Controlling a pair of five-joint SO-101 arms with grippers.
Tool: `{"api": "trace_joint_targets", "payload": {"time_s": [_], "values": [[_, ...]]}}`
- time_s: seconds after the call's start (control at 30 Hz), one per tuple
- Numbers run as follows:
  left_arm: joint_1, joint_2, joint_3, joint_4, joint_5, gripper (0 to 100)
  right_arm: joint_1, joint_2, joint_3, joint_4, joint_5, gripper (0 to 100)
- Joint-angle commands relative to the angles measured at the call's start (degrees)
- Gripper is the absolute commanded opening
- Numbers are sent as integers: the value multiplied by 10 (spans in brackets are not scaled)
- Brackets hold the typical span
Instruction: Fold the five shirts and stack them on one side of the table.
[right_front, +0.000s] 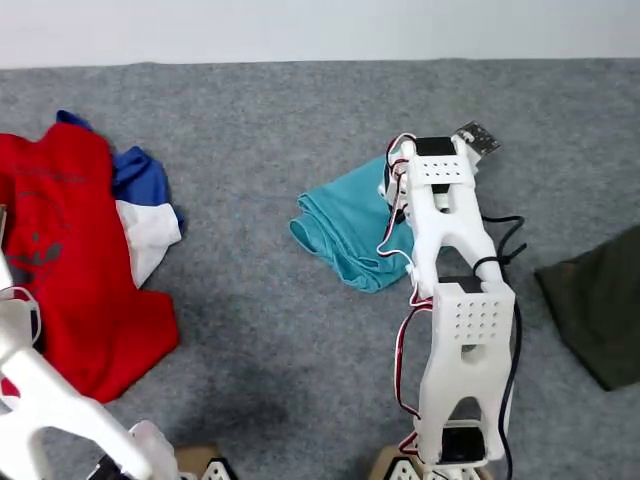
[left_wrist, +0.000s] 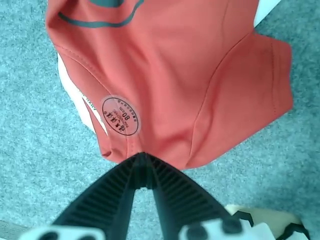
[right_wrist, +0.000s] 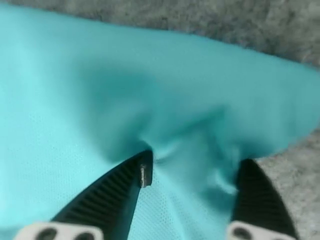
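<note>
The left gripper (left_wrist: 143, 159) has its fingers pressed together, tips at the hem of the red shirt (left_wrist: 170, 75). The right gripper (right_wrist: 196, 170) is spread, its fingers sunk in the bunched teal shirt (right_wrist: 100, 100) mid-table. Farther off, 2 shirts, a blue shirt (right_front: 140, 175) and a white shirt (right_front: 150, 235), touch the red one's edge.

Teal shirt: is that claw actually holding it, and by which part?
Not gripped yet. The right gripper presses into the teal shirt near one edge, its jaws open with a pucker of cloth between them.

Grey felt table (right_front: 260, 330). Left side: red shirt (right_front: 70, 240) overlapping blue shirt (right_front: 140, 175) and white shirt (right_front: 150, 235). Teal shirt (right_front: 345, 225) bunched mid-table. Dark green shirt (right_front: 600, 300) at right edge.
</note>
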Motion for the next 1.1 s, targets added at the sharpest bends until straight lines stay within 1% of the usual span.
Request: {"api": "trace_joint_targets", "payload": {"time_s": [0.0, 0.03, 0.1, 0.17, 0.2, 0.33, 0.43, 0.6, 1.07], "values": [[2, -16, -2, -11, -3, 2, 3, 15, -19, -8, -7, 25], [2, -16, -3, -11, -3, 2, 7, 15, -21, -6, -7, 0], [2, -17, -4, -11, -4, 2, 15, 11, -25, 2, -7, 31], [2, -18, -4, -11, -4, 2, 22, -7, -33, 18, -6, 5], [2, -18, -4, -9, -4, 2, 24, -19, -36, 32, -5, 9], [2, -18, -5, -7, -4, 2, 27, -85, -51, 76, 26, 9], [2, -18, -5, -7, -4, 2, 46, -132, -51, 87, 40, 9], [1, -18, -5, -7, -4, 2, 102, -183, -51, 92, 80, 9], [4, -18, -3, -9, -4, 2, 263, -241, -51, 122, 186, 9]]}}
